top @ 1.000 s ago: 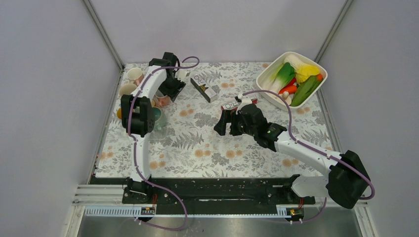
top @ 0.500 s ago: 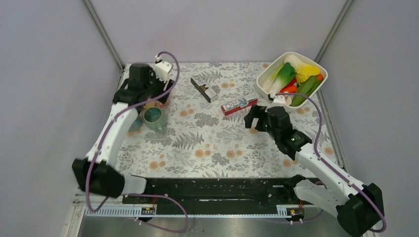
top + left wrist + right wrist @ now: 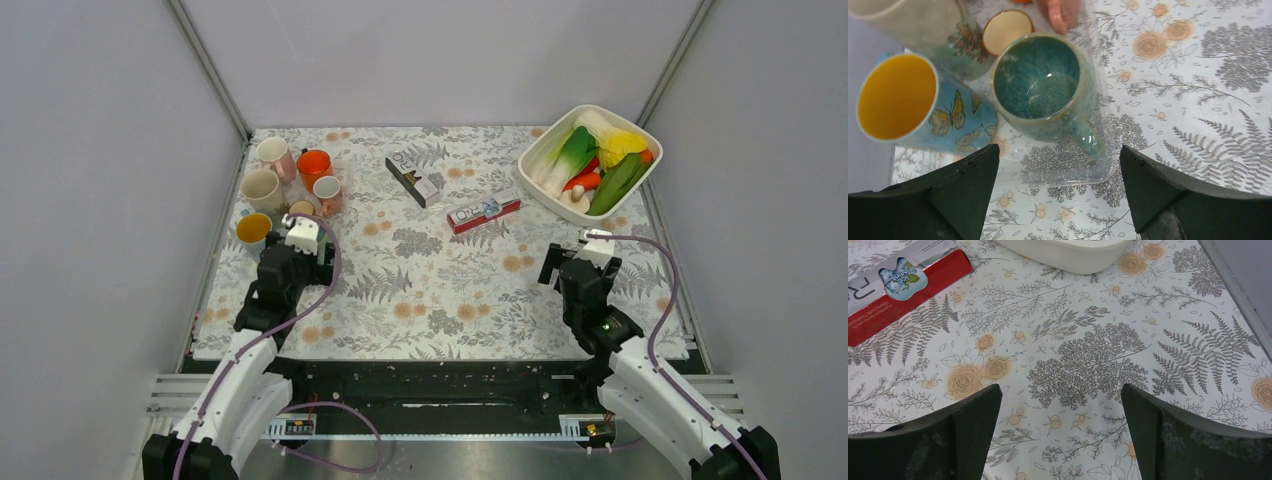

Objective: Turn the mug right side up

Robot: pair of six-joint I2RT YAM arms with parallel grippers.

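The teal glazed mug stands upright, mouth up, its handle pointing toward my left gripper. It sits among other mugs at the table's far left. My left gripper is open and empty, just short of the handle and not touching it. In the top view the left gripper covers most of the teal mug. My right gripper is open and empty over bare tablecloth, and in the top view it is at the right, far from the mugs.
Beside the teal mug are a blue butterfly mug with a yellow inside, a cream mug and a small cup. Pink and orange mugs stand behind. Two boxes lie mid-table. A white vegetable bowl sits far right.
The left arm has drawn back toward the near edge. The left gripper is still at the mug cluster, with the teal mug upright. The right gripper has moved right, away from the red box.
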